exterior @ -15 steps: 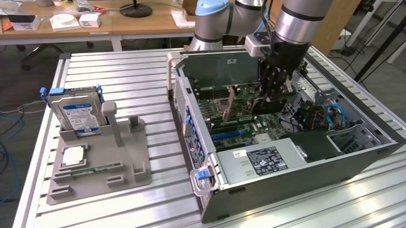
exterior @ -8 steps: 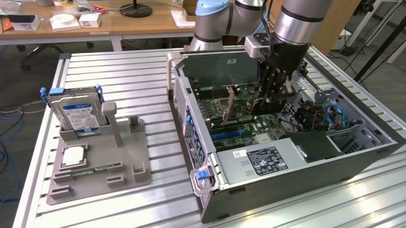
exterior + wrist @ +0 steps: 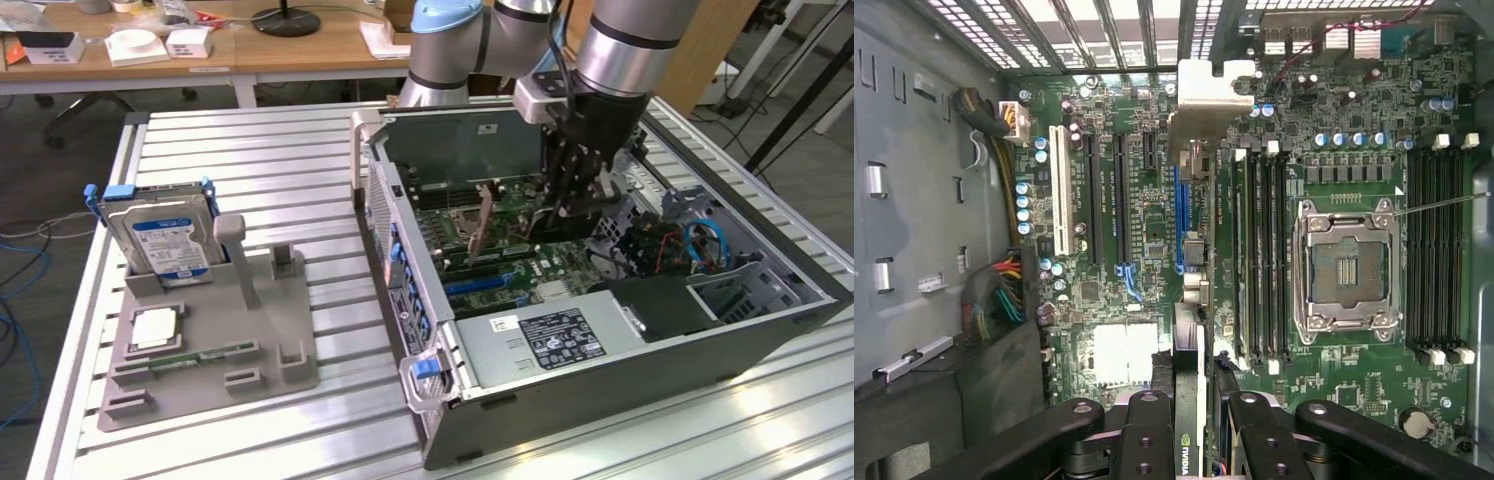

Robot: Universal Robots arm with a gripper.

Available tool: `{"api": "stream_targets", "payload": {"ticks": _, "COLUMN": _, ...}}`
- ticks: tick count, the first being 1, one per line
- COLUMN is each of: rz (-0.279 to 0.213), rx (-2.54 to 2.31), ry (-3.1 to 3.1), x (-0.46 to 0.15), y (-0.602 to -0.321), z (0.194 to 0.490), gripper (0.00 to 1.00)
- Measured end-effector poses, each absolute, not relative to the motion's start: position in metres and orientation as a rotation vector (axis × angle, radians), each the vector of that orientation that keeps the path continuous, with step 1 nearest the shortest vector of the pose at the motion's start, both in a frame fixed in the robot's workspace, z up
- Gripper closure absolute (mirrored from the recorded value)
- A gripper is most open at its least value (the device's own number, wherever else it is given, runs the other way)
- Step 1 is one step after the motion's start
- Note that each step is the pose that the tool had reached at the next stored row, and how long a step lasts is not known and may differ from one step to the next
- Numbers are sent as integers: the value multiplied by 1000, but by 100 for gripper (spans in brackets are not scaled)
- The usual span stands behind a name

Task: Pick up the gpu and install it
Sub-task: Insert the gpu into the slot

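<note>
The gpu (image 3: 1206, 105) appears edge-on in the wrist view, a thin dark card with a pale metal end bracket at its far end. It hangs upright over the motherboard (image 3: 1104, 250), in line with the blue slot (image 3: 1179, 220); whether it touches the slot I cannot tell. My gripper (image 3: 1194, 405) is shut on the card's near end, a black finger (image 3: 1146, 420) on each side. In the exterior view my gripper (image 3: 571, 215) reaches down into the open computer case (image 3: 441, 400), and the card's bracket (image 3: 483, 215) stands out toward the exterior view's left.
Next to the card are the memory slots (image 3: 1259, 260) and the CPU socket (image 3: 1344, 265). Cables (image 3: 1004, 295) run along one case wall. Outside the case, a grey fixture (image 3: 254, 340) holds a hard drive (image 3: 167, 240) and a green memory stick (image 3: 200, 357).
</note>
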State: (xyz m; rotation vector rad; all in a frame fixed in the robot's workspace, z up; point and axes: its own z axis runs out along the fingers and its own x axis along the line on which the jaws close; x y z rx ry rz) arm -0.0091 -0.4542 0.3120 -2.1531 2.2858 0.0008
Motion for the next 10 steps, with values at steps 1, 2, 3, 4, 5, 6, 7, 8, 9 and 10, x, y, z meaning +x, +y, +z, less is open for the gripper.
{"api": "stream_targets", "payload": {"ticks": 1, "rz": 1, "rx": -2153, "ry": 2286, "x": -9, "y": -454, "z": 312, "gripper": 74}}
{"api": "stream_targets", "payload": {"ticks": 2, "rz": 1, "rx": -2153, "ry": 2286, "x": -9, "y": -454, "z": 312, "gripper": 74}}
{"api": "stream_targets", "payload": {"ticks": 3, "rz": 1, "rx": -2153, "ry": 2286, "x": -9, "y": -454, "z": 311, "gripper": 74}}
{"api": "stream_targets", "payload": {"ticks": 4, "rz": 1, "rx": -2153, "ry": 2286, "x": -9, "y": -454, "z": 311, "gripper": 74}}
{"api": "stream_targets", "payload": {"ticks": 5, "rz": 1, "rx": -2153, "ry": 2286, "x": -9, "y": -454, "z": 311, "gripper": 74}}
{"api": "stream_targets", "payload": {"ticks": 6, "rz": 1, "rx": -2153, "ry": 2286, "x": -9, "y": -454, "z": 310, "gripper": 74}}
{"api": "stream_targets", "payload": {"ticks": 7, "rz": 1, "rx": -2153, "ry": 2286, "x": -9, "y": -454, "z": 310, "gripper": 74}}
{"api": "stream_targets", "payload": {"ticks": 8, "rz": 1, "rx": -2153, "ry": 2286, "x": -9, "y": -454, "z": 310, "gripper": 74}}
{"api": "stream_targets", "payload": {"ticks": 9, "rz": 1, "rx": -2153, "ry": 2286, "x": -10, "y": -454, "z": 309, "gripper": 74}}
{"api": "stream_targets", "payload": {"ticks": 10, "rz": 1, "rx": -2153, "ry": 2286, "x": -10, "y": -454, "z": 309, "gripper": 74}}
